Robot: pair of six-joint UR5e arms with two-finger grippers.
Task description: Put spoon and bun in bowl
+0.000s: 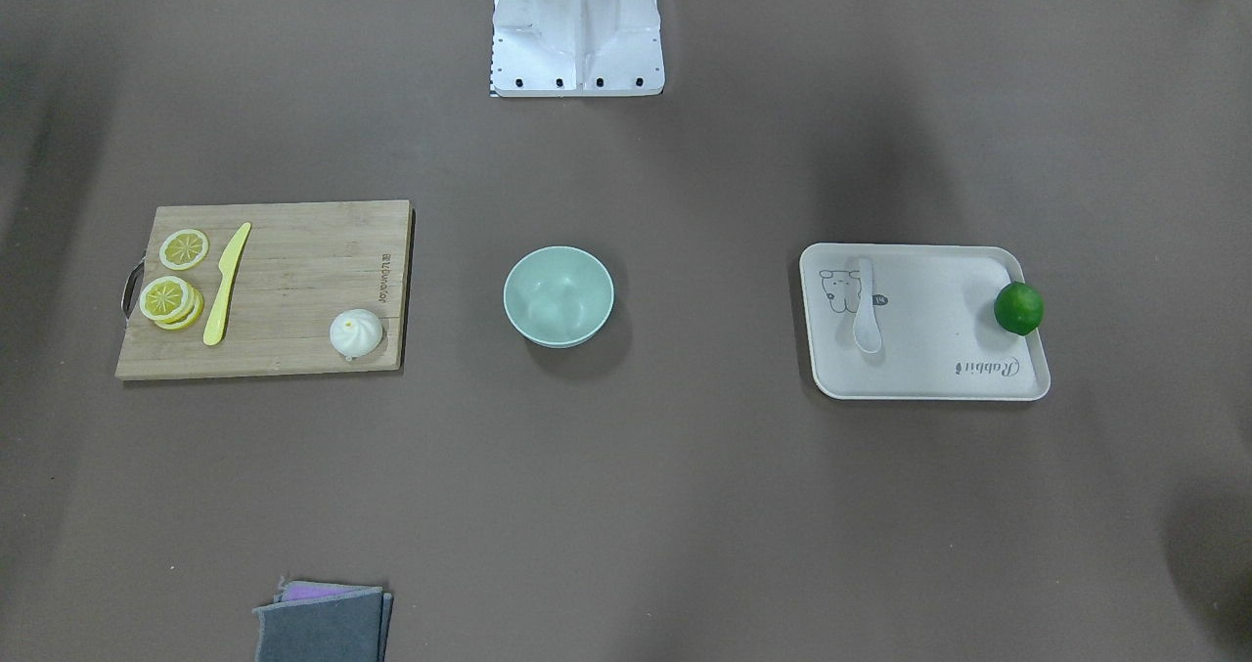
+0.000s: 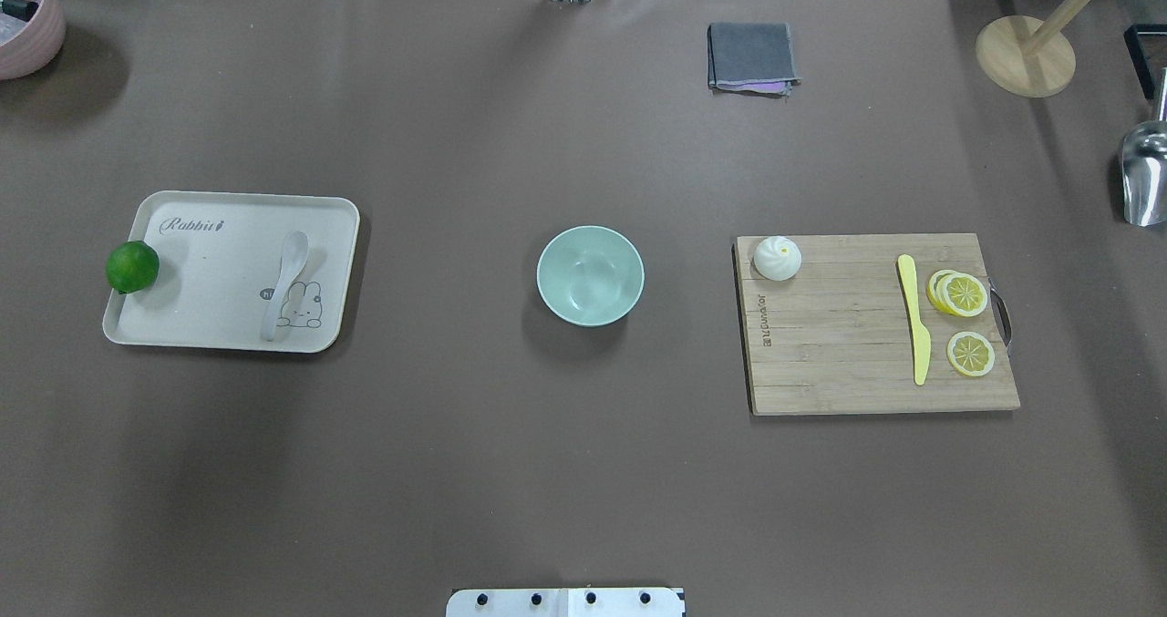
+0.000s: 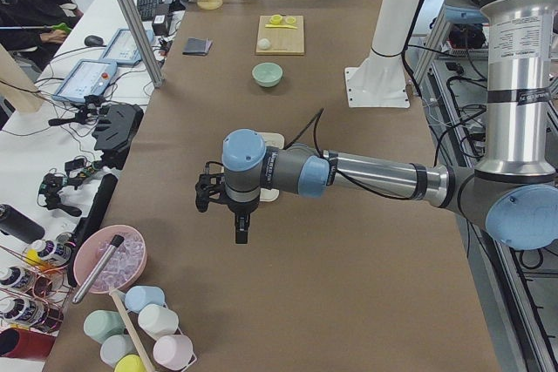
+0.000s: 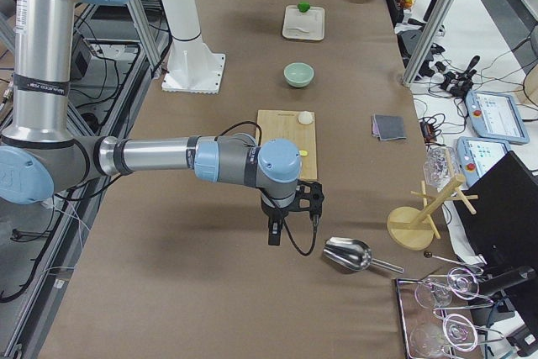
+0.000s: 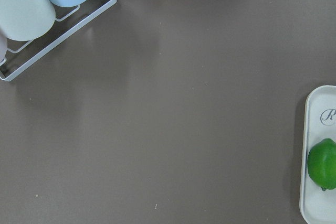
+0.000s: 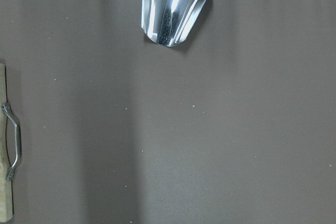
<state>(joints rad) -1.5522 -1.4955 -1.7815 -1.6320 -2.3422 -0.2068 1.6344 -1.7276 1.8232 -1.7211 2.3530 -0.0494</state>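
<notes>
The white spoon lies on the cream tray on the left. The white bun sits on the far left corner of the wooden cutting board on the right. The mint-green bowl stands empty between them at the table's middle. My left gripper shows only in the exterior left view, above bare table short of the tray; I cannot tell whether it is open or shut. My right gripper shows only in the exterior right view, beyond the board's outer end; I cannot tell its state either.
A green lime rests on the tray's left rim. A yellow knife and lemon slices lie on the board. A grey cloth, a metal scoop, a wooden stand and a pink bowl sit along the table's edges.
</notes>
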